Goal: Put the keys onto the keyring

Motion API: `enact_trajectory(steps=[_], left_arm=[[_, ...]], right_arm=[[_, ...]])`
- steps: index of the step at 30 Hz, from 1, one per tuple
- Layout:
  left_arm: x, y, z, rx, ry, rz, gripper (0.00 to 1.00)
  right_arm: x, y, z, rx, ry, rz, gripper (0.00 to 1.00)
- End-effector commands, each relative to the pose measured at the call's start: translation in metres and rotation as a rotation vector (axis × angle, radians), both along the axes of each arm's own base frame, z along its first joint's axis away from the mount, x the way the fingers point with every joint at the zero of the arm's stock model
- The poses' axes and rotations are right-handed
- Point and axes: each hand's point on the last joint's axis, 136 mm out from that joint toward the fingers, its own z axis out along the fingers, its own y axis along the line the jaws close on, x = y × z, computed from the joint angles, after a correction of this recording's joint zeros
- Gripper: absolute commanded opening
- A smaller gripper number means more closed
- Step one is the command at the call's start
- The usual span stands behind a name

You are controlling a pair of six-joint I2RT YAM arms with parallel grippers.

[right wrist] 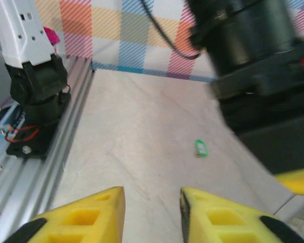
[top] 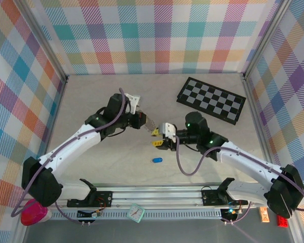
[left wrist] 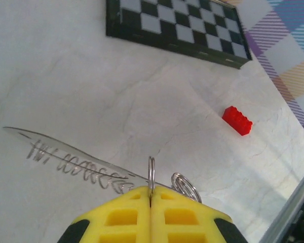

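My left gripper (left wrist: 151, 195) is shut, its yellow fingers (left wrist: 119, 217) pinching a small steel ring of the keyring (left wrist: 151, 173) edge-on. A second small ring (left wrist: 186, 186) lies just to the right of it. From the fingertips a thin grey wire trails left over the table, with tiny silvery loops of coiled wire along it. In the top view the left gripper (top: 144, 118) hangs over the table's middle, and my right gripper (top: 158, 140) is right beside it. The right gripper (right wrist: 152, 212) is open with nothing between its yellow fingers (right wrist: 91, 215).
A chequered board (top: 211, 99) lies at the back right. A small blue tag (top: 157, 160) lies near the front, and a green one shows in the right wrist view (right wrist: 200, 148). A red brick (left wrist: 237, 120) sits near the rail. The left arm's base (right wrist: 35, 86) stands on the rail.
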Motion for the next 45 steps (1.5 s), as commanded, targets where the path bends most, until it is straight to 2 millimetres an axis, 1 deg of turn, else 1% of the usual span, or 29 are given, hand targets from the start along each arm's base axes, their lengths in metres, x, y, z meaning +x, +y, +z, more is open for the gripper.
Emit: enact_trajectory(steps=[1, 4, 6, 7, 10, 11, 14, 16, 21, 25, 27, 34, 40, 45], left_arm=[[-0.015, 0.006, -0.011, -0.025, 0.292, 0.173, 0.0], [-0.019, 0.001, -0.004, -0.078, 0.408, 0.24, 0.0], [-0.021, 0.001, -0.001, -0.101, 0.473, 0.292, 0.0], [-0.022, 0.001, 0.002, -0.111, 0.497, 0.309, 0.0], [-0.028, 0.005, 0.004, -0.121, 0.585, 0.386, 0.0], [-0.031, 0.007, 0.001, -0.125, 0.631, 0.432, 0.0], [-0.039, 0.001, -0.005, -0.164, 0.756, 0.479, 0.0], [-0.045, 0.001, -0.009, -0.157, 0.827, 0.516, 0.0], [-0.052, 0.003, -0.01, -0.127, 0.887, 0.536, 0.0], [-0.056, -0.005, -0.013, -0.185, 0.969, 0.541, 0.0], [-0.058, -0.005, -0.013, -0.205, 0.994, 0.548, 0.0], [-0.066, 0.008, -0.016, -0.178, 1.032, 0.582, 0.0], [-0.068, 0.009, -0.017, -0.183, 1.05, 0.59, 0.0], [-0.068, 0.007, -0.019, -0.195, 1.068, 0.596, 0.0]], right_arm=[[0.018, 0.014, -0.005, 0.085, 0.069, -0.117, 0.29], [0.028, 0.03, -0.013, 0.124, 0.093, -0.183, 0.27], [0.036, 0.034, -0.024, 0.135, 0.077, -0.23, 0.26], [0.041, 0.035, -0.022, 0.159, 0.056, -0.251, 0.25], [0.054, 0.032, -0.029, 0.181, 0.006, -0.323, 0.24], [0.058, 0.031, -0.03, 0.189, -0.011, -0.337, 0.24], [0.064, 0.032, -0.031, 0.215, -0.05, -0.358, 0.23], [0.067, 0.033, -0.033, 0.217, -0.072, -0.367, 0.22], [0.075, 0.028, -0.039, 0.224, -0.122, -0.412, 0.22], [0.073, 0.028, -0.044, 0.234, -0.124, -0.403, 0.22], [0.072, 0.028, -0.046, 0.232, -0.121, -0.4, 0.23], [0.072, 0.021, -0.051, 0.22, -0.141, -0.422, 0.23], [0.067, 0.025, -0.045, 0.238, -0.153, -0.386, 0.24], [0.065, 0.028, -0.039, 0.255, -0.158, -0.37, 0.23]])
